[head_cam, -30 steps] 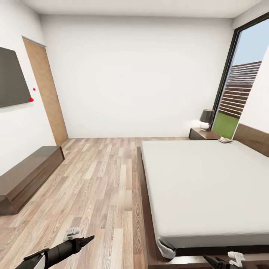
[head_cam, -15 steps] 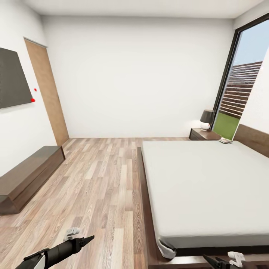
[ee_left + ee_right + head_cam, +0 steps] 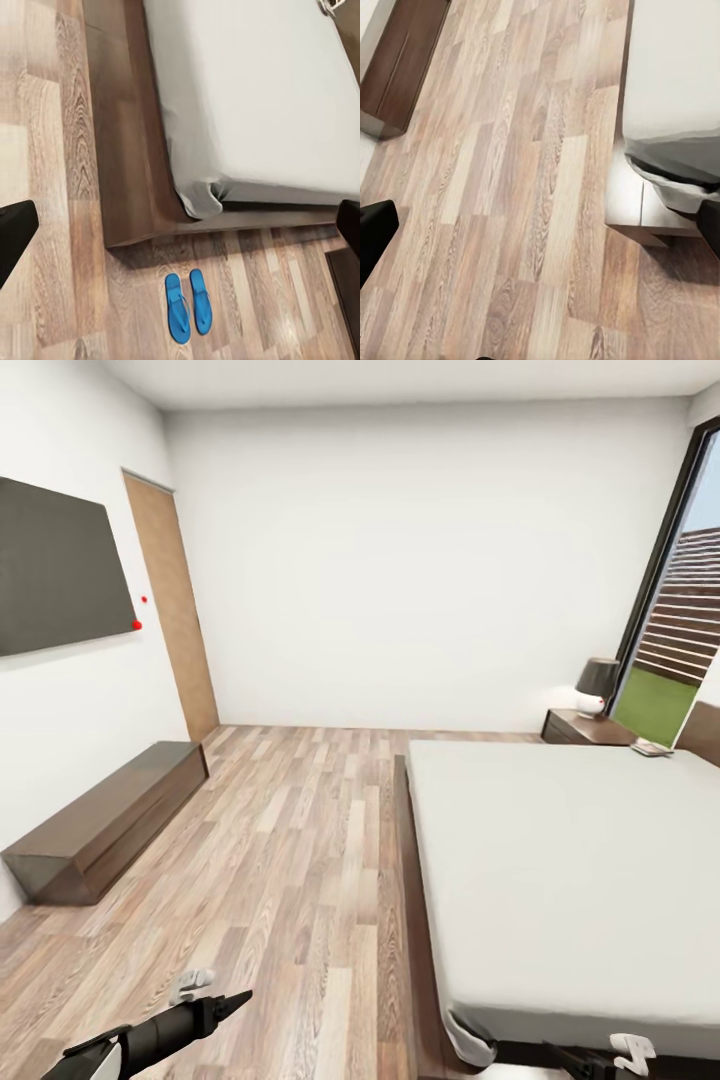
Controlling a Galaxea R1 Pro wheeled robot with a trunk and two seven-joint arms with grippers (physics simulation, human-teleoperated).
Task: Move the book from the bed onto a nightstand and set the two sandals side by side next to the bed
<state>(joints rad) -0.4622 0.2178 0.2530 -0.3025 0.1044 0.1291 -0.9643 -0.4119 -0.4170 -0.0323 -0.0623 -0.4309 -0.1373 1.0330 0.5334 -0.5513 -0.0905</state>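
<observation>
At nine o'clock in the head view I see a dark screen [image 3: 50, 565] on the wall, and below it a long low cabinet [image 3: 105, 822] stands against the same wall, so the wood floor [image 3: 300, 860] between it and the bed is free for driving. At seven o'clock my left gripper [image 3: 228, 1004] hangs low over the planks. Its tip looks narrow, but I cannot tell how far the fingers are apart. In the left wrist view the two fingers sit far out at the edges, which suggests a wide opening, and nothing is between them.

The bed [image 3: 560, 870] takes the area from three to five o'clock. The nightstand [image 3: 588, 728] with a lamp [image 3: 596, 685] stands at two o'clock, next to the window. A small flat thing [image 3: 652, 749] lies on the mattress just beside it; I judge it is the book, but it is too small to read.

The two sandals [image 3: 188, 305] lie already side by side on the floor near the foot corner of the bed, in the left wrist view.

My right gripper [image 3: 590, 1063] is at five o'clock, low at the bed's foot corner. It holds nothing that I can see, and its opening I cannot tell.
</observation>
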